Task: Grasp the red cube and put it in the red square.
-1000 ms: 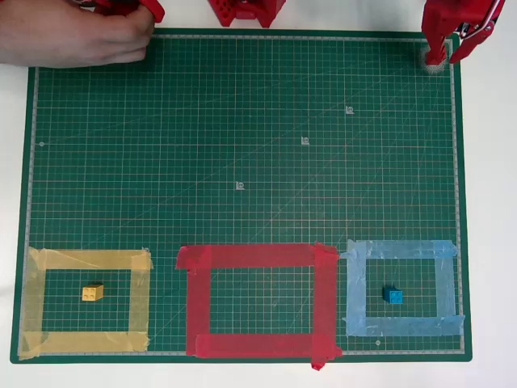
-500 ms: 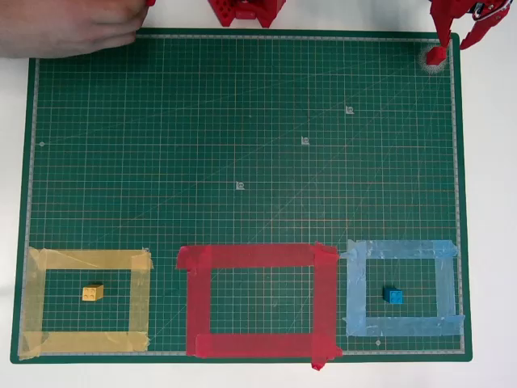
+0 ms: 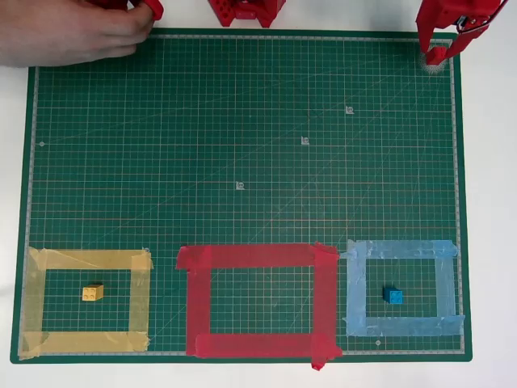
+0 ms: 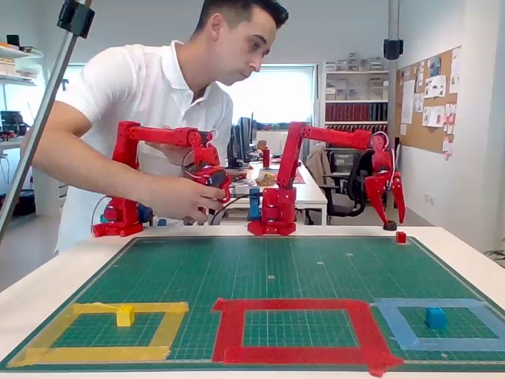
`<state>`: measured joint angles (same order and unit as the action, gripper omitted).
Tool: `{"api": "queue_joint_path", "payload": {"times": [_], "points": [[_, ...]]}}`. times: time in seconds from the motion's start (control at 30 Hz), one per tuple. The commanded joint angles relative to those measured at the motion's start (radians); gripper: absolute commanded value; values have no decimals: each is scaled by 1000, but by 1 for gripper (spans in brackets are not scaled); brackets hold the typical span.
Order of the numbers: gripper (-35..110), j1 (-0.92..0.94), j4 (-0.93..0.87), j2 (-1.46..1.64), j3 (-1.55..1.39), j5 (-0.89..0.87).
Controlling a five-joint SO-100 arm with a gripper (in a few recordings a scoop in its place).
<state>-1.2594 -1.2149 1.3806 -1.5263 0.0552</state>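
Green mat's far right corner: gripper [image 4: 389, 207] hangs open above the cube [image 4: 401, 237], nothing gripped; red square [image 4: 229, 325] awaits.

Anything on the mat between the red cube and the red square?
No: the overhead view shows bare green mat from the red cube to the red square.

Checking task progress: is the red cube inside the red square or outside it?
Outside. The red cube sits at the mat's far corner beside the tool; the red square encloses only bare mat.
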Motion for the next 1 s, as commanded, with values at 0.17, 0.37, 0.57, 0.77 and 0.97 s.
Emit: {"api": "queue_joint_path", "payload": {"times": [0.17, 0.37, 0.57, 0.77, 0.97], "points": [[17, -18, -23, -21, 48, 29], [17, -18, -23, -43, 67, 29], [17, -17, -18, -94, 98, 29], [17, -8, -17, -124, 126, 29], [17, 12, -23, -103, 133, 20]]}}
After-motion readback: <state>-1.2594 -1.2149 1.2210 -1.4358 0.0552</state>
